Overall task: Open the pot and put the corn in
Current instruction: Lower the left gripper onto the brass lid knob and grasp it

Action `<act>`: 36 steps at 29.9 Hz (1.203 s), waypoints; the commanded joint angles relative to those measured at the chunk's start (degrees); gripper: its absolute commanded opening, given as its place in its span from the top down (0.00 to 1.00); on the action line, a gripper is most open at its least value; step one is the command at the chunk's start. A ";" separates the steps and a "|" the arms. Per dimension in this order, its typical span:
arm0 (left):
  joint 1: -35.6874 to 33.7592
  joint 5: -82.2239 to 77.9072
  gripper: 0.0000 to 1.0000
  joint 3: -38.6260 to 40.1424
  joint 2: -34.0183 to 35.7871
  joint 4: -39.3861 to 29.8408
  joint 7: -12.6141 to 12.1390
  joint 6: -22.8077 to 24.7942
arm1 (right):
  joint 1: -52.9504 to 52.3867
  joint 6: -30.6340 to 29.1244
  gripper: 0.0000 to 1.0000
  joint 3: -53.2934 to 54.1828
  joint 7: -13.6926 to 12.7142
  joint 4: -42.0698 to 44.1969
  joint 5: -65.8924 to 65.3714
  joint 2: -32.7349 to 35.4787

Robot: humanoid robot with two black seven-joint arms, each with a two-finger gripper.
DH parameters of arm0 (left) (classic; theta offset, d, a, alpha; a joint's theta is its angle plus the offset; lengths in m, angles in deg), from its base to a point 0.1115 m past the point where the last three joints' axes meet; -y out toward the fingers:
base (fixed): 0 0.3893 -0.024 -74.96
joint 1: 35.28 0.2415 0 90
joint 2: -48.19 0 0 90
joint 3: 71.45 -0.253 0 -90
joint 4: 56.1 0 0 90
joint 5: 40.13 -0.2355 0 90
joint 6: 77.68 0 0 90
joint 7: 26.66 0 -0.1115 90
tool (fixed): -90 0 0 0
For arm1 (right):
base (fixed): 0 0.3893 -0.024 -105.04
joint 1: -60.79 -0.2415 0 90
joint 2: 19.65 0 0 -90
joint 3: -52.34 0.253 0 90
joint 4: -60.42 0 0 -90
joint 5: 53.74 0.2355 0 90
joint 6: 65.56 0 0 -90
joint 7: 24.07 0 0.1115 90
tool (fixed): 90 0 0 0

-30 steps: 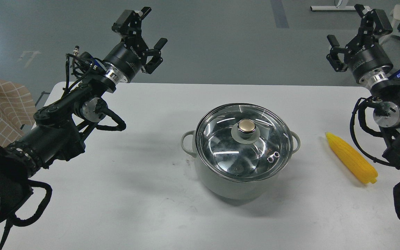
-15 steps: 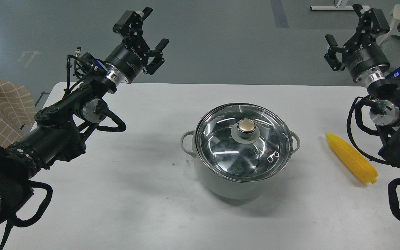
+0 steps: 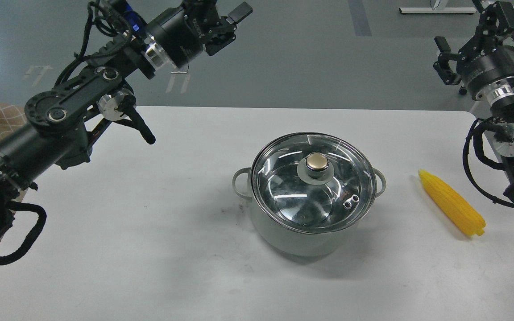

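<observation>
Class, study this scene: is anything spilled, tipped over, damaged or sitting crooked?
Nothing stands out. The glass lid sits level on the upright pot, and the corn lies intact on the white table to the pot's right. No spills show.

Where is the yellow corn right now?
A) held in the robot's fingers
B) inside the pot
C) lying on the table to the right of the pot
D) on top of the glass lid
C: the corn lies on the table, right of the pot, whose lid is on.
</observation>
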 commanded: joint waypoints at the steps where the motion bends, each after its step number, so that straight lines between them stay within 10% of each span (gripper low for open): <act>1: 0.20 -23.42 0.02 -0.43 -0.42 -10.32 -0.01 -4.90 | 0.86 0.00 0.00 0.07 0.00 -0.05 0.00 0.43; 12: 4.86 -72.78 0.02 -9.30 -5.69 -11.85 -0.01 -14.15 | 1.66 0.00 0.00 0.15 0.00 -1.02 0.09 2.01; 29: 7.68 -73.71 0.08 -12.12 -7.10 -8.25 -0.01 -15.20 | 1.75 0.00 0.00 0.24 0.00 -1.02 0.09 2.01; 36: 8.47 -73.71 0.60 -12.12 -7.02 -8.25 -0.01 -15.11 | 1.75 0.00 0.00 0.15 0.00 -1.11 0.09 1.93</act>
